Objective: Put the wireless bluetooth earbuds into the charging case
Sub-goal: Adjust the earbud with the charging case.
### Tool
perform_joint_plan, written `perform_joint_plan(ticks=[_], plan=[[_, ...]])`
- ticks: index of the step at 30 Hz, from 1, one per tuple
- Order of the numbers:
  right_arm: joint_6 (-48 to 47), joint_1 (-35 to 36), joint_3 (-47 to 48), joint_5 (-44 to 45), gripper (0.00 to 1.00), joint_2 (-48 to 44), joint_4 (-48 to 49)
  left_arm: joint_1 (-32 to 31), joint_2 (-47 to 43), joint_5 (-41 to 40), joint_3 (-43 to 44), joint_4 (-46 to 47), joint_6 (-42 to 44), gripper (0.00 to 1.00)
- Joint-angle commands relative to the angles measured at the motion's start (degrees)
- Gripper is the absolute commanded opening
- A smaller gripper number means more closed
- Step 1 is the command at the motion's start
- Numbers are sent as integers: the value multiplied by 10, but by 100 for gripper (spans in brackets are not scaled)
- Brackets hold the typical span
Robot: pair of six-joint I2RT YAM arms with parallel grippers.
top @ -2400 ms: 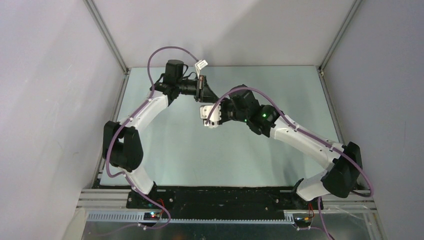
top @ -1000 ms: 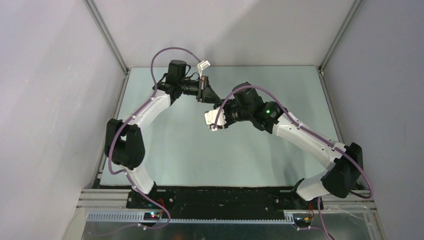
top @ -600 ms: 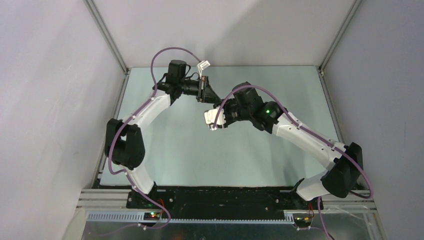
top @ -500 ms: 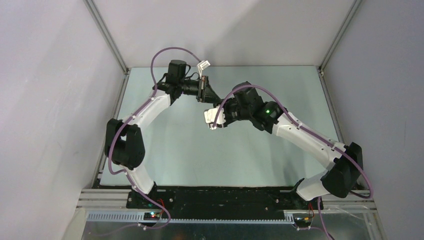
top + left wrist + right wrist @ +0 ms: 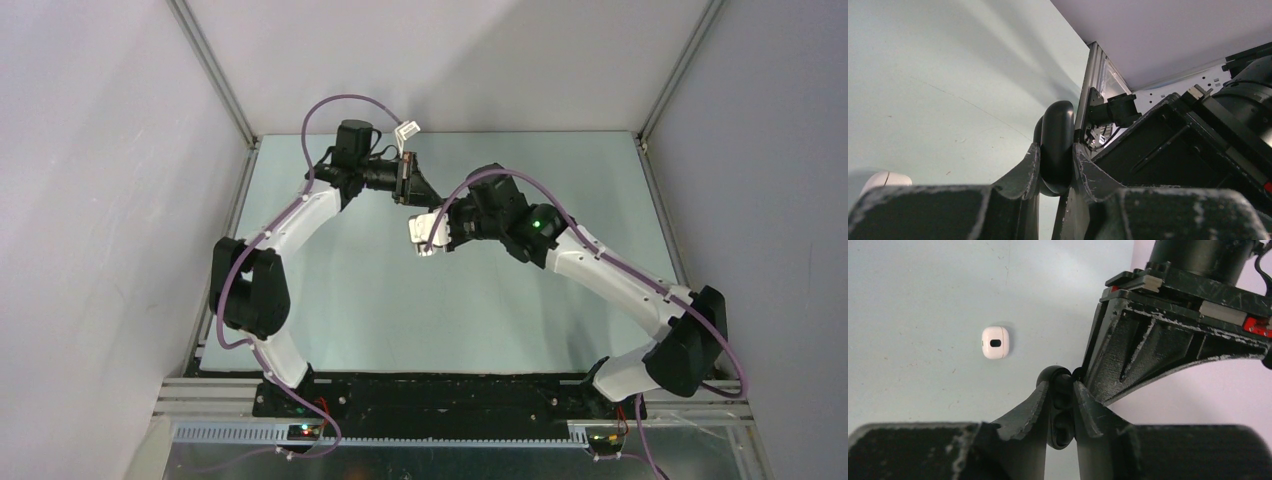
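Left gripper meets the right arm tip to tip above the rear middle of the table, grip hidden from overhead. Left wrist: its fingers clamp a black case, edge-on, upright, off the table; white case peeks out low left. Right wrist: right gripper is closing on the black case too, fingers around it; white case lies on the table, well apart
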Motion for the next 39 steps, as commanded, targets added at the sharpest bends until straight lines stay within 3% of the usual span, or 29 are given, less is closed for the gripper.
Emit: perform_joint_plan(ticks=[1,8,10,13,17,39], plan=[[44,-5,2,-20,26,-46,-5,-2,-9,23,16,2,-3,0],[104,-21,64,-52,10,-39,-132,-1,-4,20,19,3,-6,0],[121,-26,80,-53,12,-32,-140,-1,-2,18,19,2,-7,0],[135,-25,77,-44,28,-33,-91,-1,-2,18,19,2,-8,0],[120,-13,71,-12,36,-18,-62,-3,-7,18,16,2,-7,0],[-11,0,39,-48,39,5,-57,-2,-1,67,20,11,-31,0]])
